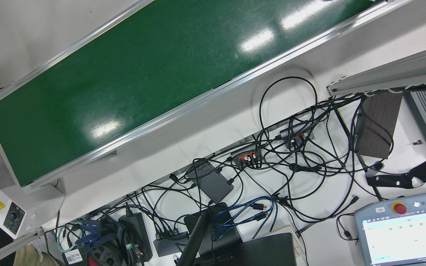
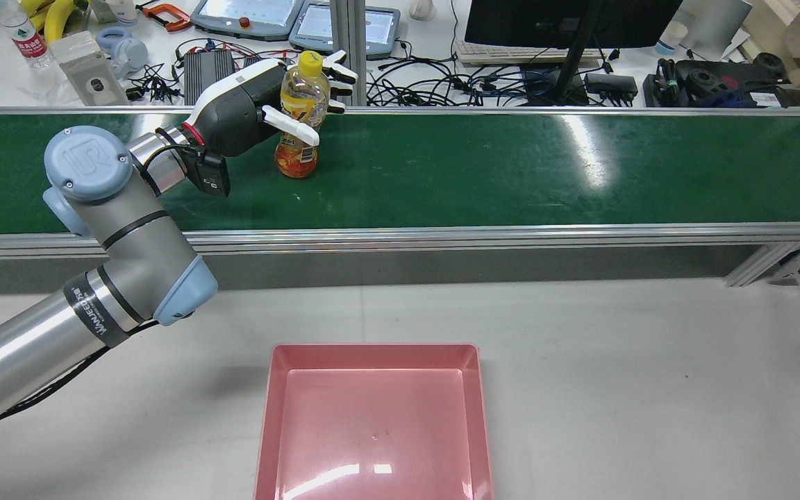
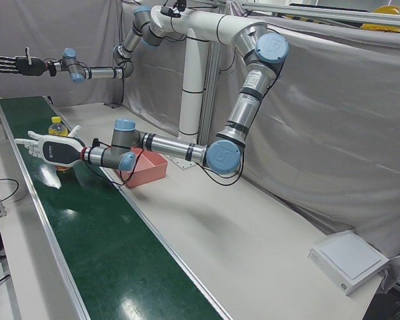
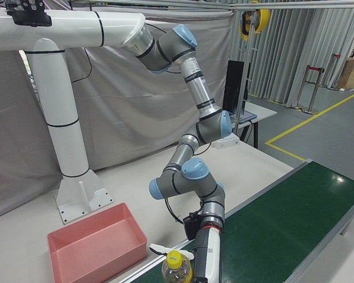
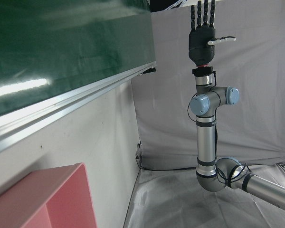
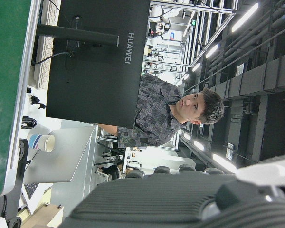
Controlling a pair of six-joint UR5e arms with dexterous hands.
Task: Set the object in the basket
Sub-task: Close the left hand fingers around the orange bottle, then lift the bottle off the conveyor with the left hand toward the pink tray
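My left hand (image 2: 271,97) wraps its white fingers (image 2: 292,126) loosely around the yellow-capped orange drink bottle (image 2: 299,118), upright on the green conveyor belt (image 2: 511,167). Right hand (image 3: 17,65) spread wide, raised. Pink plastic basket (image 2: 372,423) sits near.

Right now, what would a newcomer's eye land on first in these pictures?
The left hand, fingers spread around an upright orange drink bottle with a yellow cap, far across the green conveyor belt. Next, the empty pink basket on the near table. The right hand hangs open in the air, far from both.
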